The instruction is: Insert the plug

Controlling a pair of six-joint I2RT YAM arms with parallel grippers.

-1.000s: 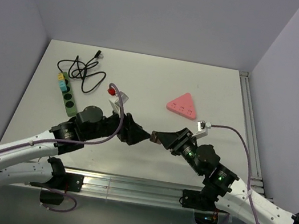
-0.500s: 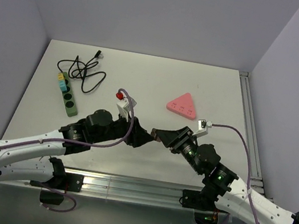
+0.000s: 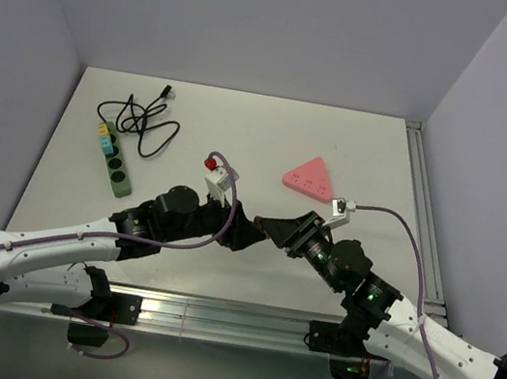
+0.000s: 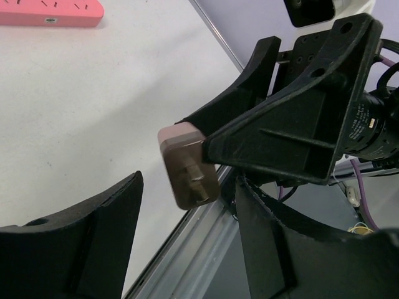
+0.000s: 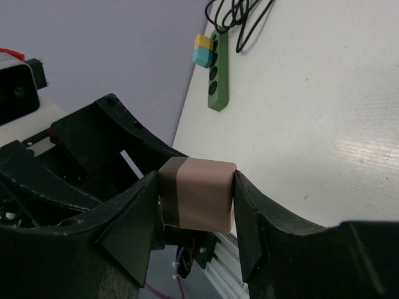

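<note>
Right gripper point(image 5: 196, 205) is clamped on the plug point(image 4: 187, 165), fingers pressing two opposite sides. Left gripper point(image 4: 187, 190) faces it tip to tip, fingers spread. The plug end sits btwn them w/ a thin gap each side, so no contact visible.

Both meet over the near-centre of the table point(image 3: 245, 124), close to its front edge. The metal rail point(image 3: 212, 312) of that edge runs right under the plug in the left wrist view, so there's little room on the near side. Bare white surface stretches beyond the grippers toward the back wall. Walls close the table left, back and right, and another rail runs along the right edge.

Pink triangle point(image 3: 310, 177) lies beyond the right gripper, right of centre, near but apart. Green strip point(image 3: 113, 160) lies well apart at the left, angled, w/ yellow and teal blocks at its far end. Black cable point(image 3: 138, 120) is coiled just beside that end.

Plug: small boxy block, dull pink-brown, rounded corners. A darker brown band shows at one end in the right wrist view. The face toward the left wrist cam is darker w/ a short raised stub in the middle; detail is too blurred to tell more. It sits tilted in the grip.
</note>
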